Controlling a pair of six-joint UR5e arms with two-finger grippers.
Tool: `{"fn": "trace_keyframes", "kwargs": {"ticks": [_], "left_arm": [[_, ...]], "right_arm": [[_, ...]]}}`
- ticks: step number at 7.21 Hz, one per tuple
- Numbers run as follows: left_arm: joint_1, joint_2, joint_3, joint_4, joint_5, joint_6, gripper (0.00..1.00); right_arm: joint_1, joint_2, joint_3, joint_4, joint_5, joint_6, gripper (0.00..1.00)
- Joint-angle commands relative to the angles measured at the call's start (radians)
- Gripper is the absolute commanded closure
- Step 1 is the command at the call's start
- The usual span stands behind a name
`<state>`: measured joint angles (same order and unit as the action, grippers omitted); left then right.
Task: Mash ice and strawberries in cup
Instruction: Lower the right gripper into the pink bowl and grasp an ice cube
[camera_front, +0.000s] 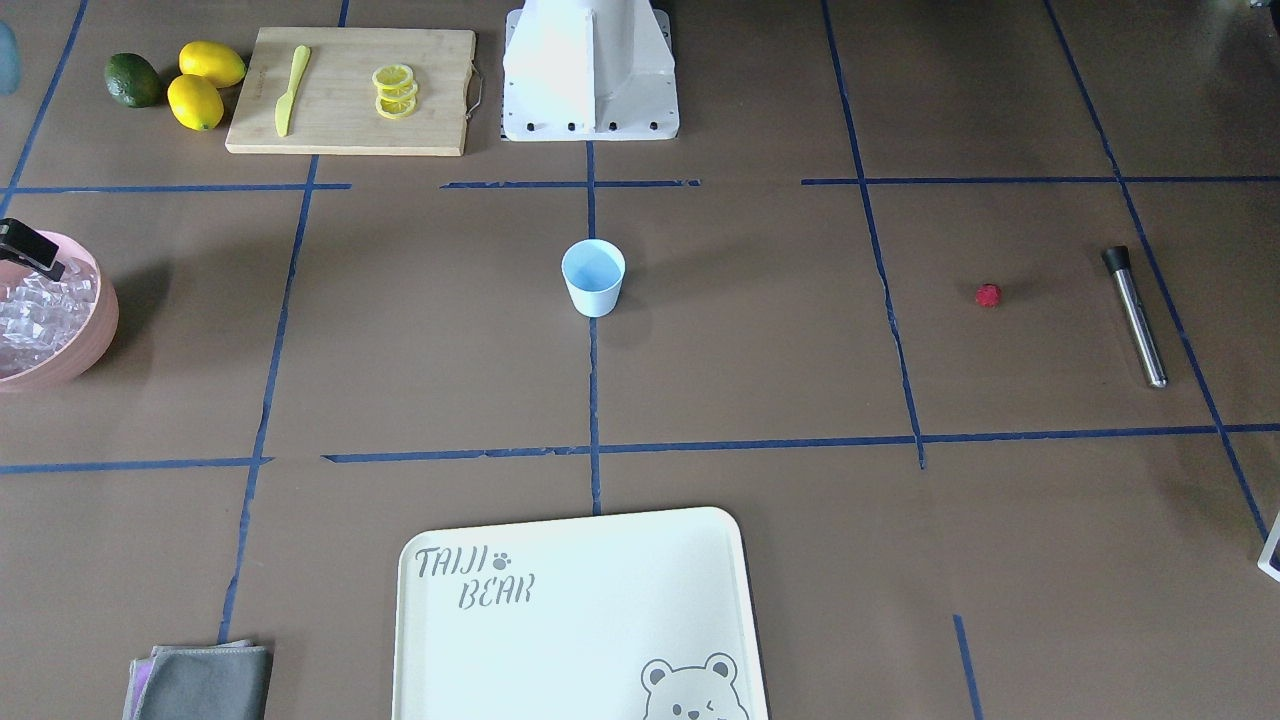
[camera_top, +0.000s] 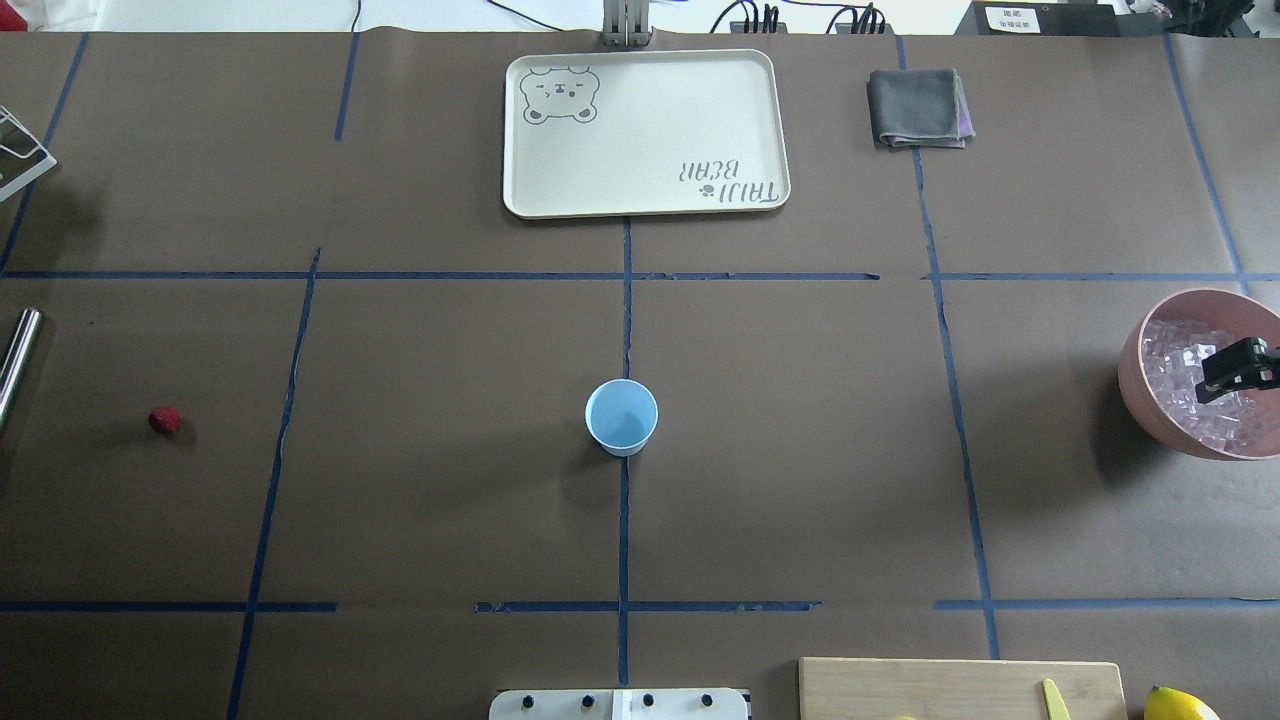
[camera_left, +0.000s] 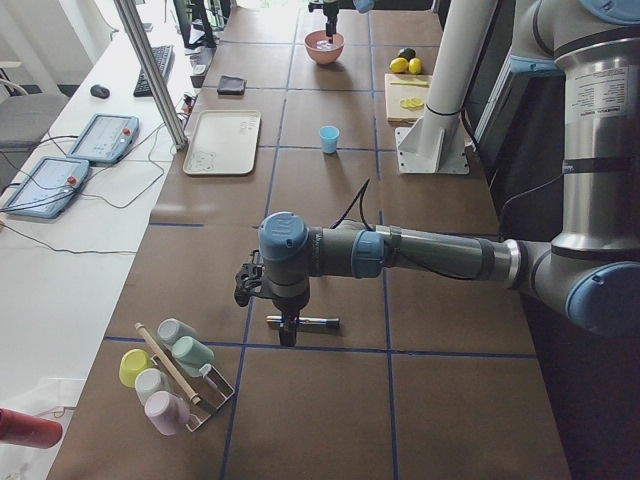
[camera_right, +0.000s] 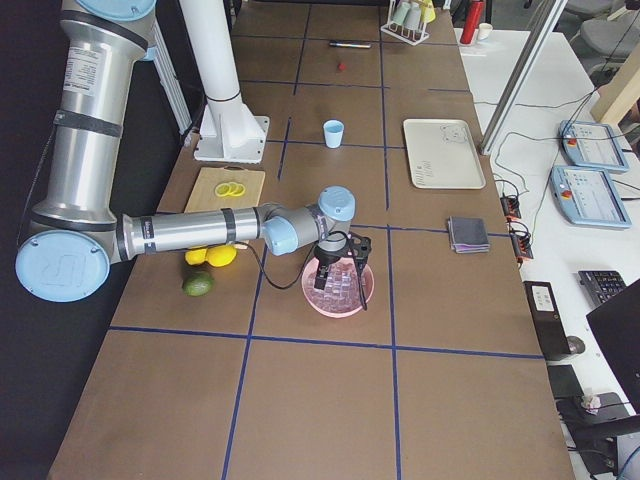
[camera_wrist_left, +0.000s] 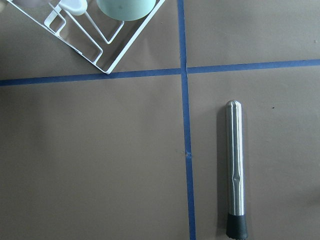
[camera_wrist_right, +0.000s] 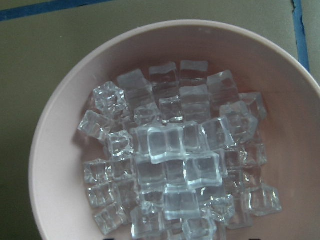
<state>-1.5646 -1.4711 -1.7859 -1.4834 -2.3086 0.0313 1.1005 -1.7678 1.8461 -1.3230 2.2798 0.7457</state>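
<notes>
The pale-blue cup (camera_front: 593, 278) (camera_top: 621, 417) stands upright at the table's middle, and I see nothing in it. A small red strawberry (camera_front: 988, 295) (camera_top: 165, 420) lies alone on the robot's left side. The ice (camera_wrist_right: 175, 165) (camera_top: 1190, 390) fills a pink bowl (camera_front: 100, 320) (camera_top: 1135, 370) on the robot's right. My right gripper (camera_top: 1240, 365) (camera_right: 340, 265) hangs just over the ice, jaws spread, holding nothing. My left gripper (camera_left: 288, 330) hovers above a steel muddler (camera_wrist_left: 235, 170) (camera_front: 1135, 315); I cannot tell whether it is open or shut.
A cream bear tray (camera_top: 645, 130) and a grey cloth (camera_top: 920, 108) lie on the far side. A cutting board (camera_front: 350, 90) with lemon slices and a knife, lemons and an avocado sit beside the robot base (camera_front: 590, 70). A wire rack of cups (camera_left: 170, 375) stands near the left gripper.
</notes>
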Motion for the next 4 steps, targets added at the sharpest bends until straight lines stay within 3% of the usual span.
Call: {"fn": "trace_keyframes", "kwargs": {"ticks": [1,4], "left_arm": [[0.000,0.000,0.000,0.000,0.000,0.002,0.00],[0.000,0.000,0.000,0.000,0.000,0.002,0.00]], "right_arm": [[-0.016,0.011,-0.018,0.001,-0.002,0.014,0.09],[-0.016,0.043,-0.063,0.002,-0.005,0.014,0.13]]}}
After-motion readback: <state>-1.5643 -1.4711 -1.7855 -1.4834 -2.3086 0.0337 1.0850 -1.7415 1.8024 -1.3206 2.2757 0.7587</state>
